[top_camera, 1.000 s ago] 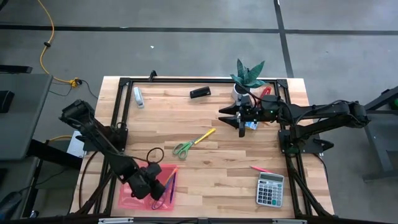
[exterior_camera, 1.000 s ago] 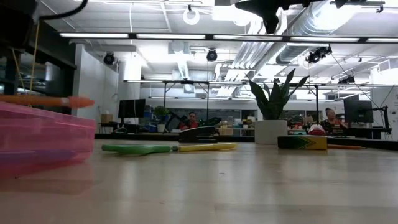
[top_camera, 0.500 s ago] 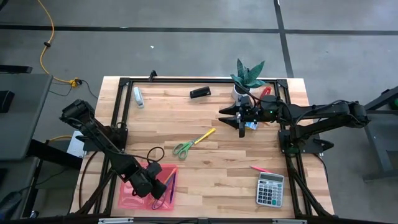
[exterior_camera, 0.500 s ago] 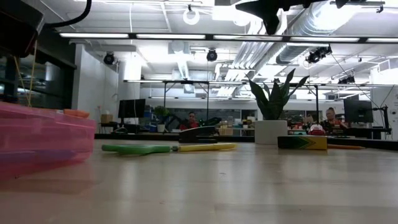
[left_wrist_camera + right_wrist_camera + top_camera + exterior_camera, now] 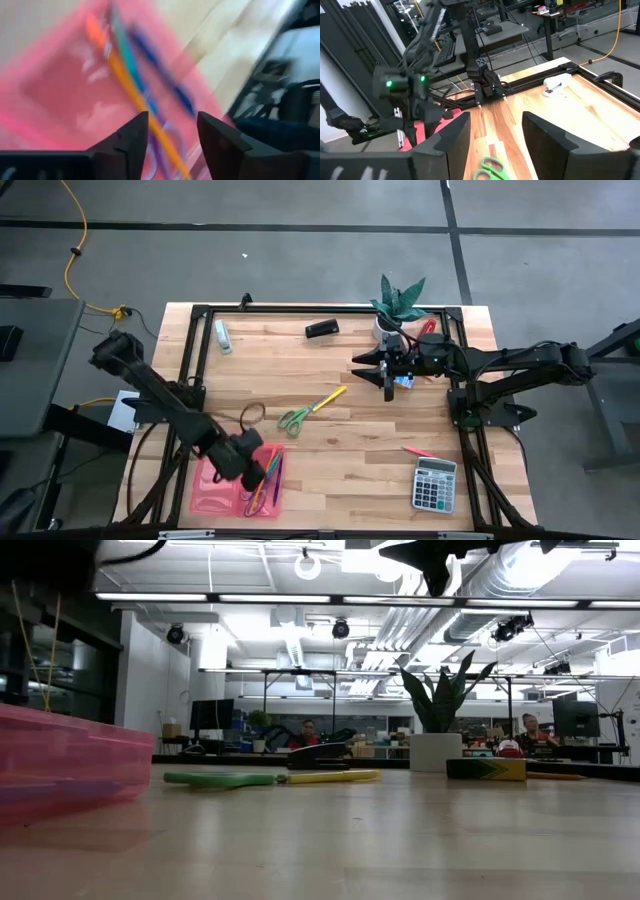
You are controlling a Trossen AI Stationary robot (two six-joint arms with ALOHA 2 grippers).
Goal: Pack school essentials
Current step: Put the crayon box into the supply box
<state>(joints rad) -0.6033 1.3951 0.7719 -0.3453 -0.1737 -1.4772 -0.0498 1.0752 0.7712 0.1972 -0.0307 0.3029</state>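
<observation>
Two grippers are seen with fingers parted, empty: left gripper [image 5: 256, 471] above the pink tray [image 5: 212, 498] holding pencils [image 5: 268, 477] at near left; right gripper [image 5: 389, 378] far right. Green-handled scissors [image 5: 294, 418] lie mid-table.

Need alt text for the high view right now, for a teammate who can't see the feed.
Overhead view of a wooden table: the left gripper hangs open over a pink tray holding pencils at the near left corner. The right gripper waits open at the far right beside a potted plant. Green-handled scissors lie mid-table; a grey calculator sits near right.
</observation>
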